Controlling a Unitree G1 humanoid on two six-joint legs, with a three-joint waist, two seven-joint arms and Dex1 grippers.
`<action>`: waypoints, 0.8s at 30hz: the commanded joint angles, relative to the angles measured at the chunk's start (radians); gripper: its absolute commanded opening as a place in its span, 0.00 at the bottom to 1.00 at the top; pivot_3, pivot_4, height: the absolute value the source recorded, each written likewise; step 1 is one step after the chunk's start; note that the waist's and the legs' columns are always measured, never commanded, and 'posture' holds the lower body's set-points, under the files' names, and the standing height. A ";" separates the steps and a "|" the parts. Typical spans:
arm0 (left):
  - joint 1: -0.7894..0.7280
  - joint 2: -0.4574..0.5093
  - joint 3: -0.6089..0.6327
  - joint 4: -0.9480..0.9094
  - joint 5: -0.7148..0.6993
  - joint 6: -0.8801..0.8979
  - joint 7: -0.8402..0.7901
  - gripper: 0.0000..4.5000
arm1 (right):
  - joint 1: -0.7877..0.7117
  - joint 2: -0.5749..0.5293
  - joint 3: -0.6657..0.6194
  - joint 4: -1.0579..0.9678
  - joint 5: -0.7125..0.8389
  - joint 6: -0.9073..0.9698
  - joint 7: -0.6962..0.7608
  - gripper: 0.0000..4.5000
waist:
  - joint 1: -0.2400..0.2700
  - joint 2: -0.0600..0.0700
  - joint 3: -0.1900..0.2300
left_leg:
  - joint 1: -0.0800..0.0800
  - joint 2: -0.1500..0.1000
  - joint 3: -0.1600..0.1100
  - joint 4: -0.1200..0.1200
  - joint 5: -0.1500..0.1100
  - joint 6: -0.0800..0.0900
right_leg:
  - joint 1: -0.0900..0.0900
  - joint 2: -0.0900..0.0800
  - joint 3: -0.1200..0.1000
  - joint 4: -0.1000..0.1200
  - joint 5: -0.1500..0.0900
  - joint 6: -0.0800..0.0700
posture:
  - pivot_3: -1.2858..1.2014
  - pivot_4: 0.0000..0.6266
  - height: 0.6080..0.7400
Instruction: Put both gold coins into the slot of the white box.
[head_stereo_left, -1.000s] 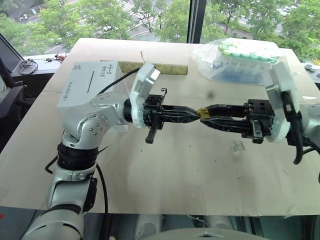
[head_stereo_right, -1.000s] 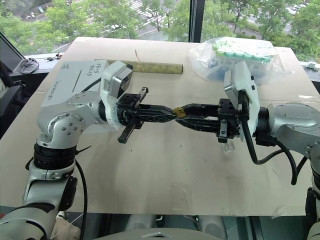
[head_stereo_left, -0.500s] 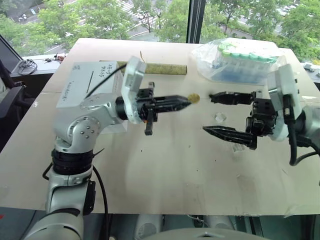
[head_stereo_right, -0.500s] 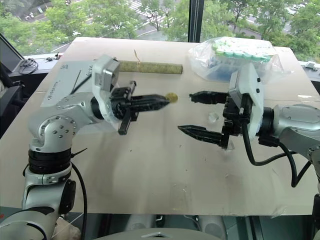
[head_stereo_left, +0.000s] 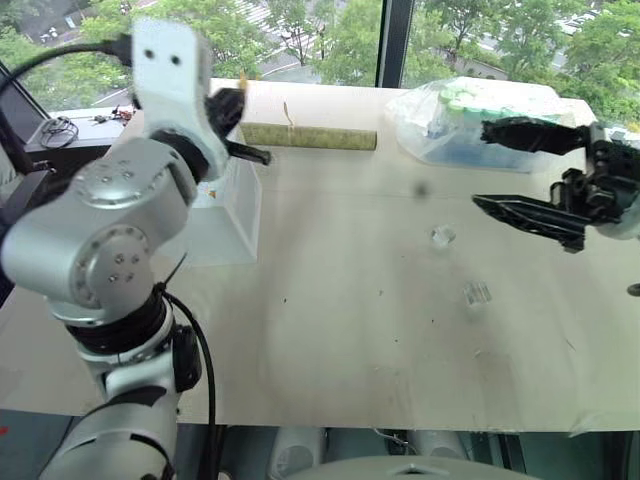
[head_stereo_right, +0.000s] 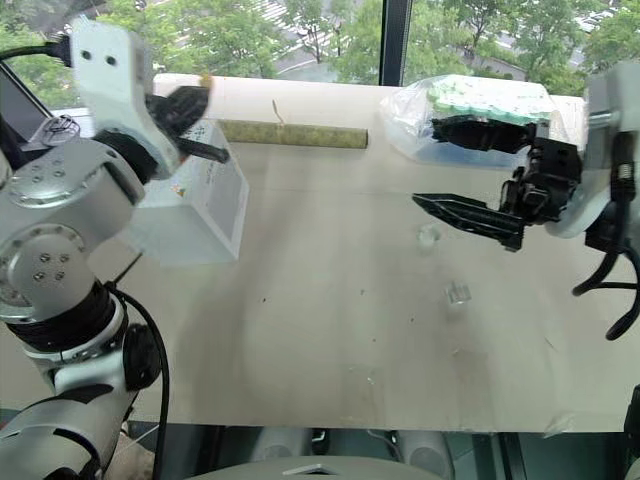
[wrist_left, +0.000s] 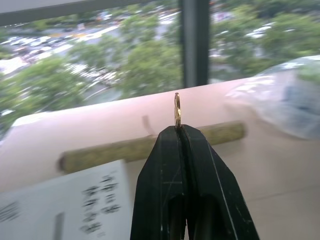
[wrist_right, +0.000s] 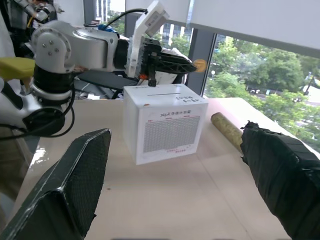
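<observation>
The left gripper (wrist_left: 178, 131) had its black fingers pressed flat together, and a gold coin (wrist_left: 177, 110) stood pinched edge-on at their very tips, most of the disc showing above them. In the right wrist view the same coin (wrist_right: 200, 65) showed face-on at the end of those fingers, held in the air above the white box (wrist_right: 167, 122) and a little past its top edge on the side toward the window.

That gap was what the coming move hinged on. The slot (wrist_right: 164, 93) lay as a thin dark line across the box's top face, behind and below the coin, so the coin probably needed to come back over the top and then down. Whether its thin edge already lined up with the slit's long axis could not be told; the wrist might need a small roll first. The left arm was clearly the nearer one to the box.

Farther across the table (head_stereo_left: 380, 330), the right gripper (head_stereo_right: 465, 170) hung with its jaws spread wide and nothing between them, well apart from the box and near the clear bag of green-capped tubes (head_stereo_right: 470, 105). Two small clear plastic pieces (head_stereo_right: 428, 235) lay on the bare tabletop below it. A second coin could not be made out.
</observation>
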 joint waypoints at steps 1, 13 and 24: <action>-0.017 0.043 0.024 0.005 0.018 0.095 -0.003 0.00 | -0.009 -0.031 -0.034 0.062 -0.041 -0.053 0.113 0.99 | -0.002 0.000 0.000 | 0.000 0.000 0.000 0.000 0.000 0.000 | 0.000 0.000 0.000 0.000 0.000 0.000 | 0.52 0.24 1.00; 0.018 0.100 0.017 0.092 0.082 0.095 0.090 0.00 | -0.069 0.037 -0.025 0.071 -0.026 -0.050 0.118 0.99 | 0.003 0.000 0.000 | 0.000 0.000 0.000 0.000 0.000 0.000 | 0.000 -0.001 0.000 0.002 0.000 0.000 | 0.52 0.24 1.00; 0.097 0.128 0.032 0.146 0.077 0.095 0.127 0.00 | -0.021 0.032 -0.035 0.047 -0.022 -0.032 0.097 0.99 | 0.000 0.000 0.000 | 0.001 0.000 0.000 0.000 0.000 0.000 | 0.000 -0.002 0.000 0.003 0.000 0.000 | 0.52 0.24 1.00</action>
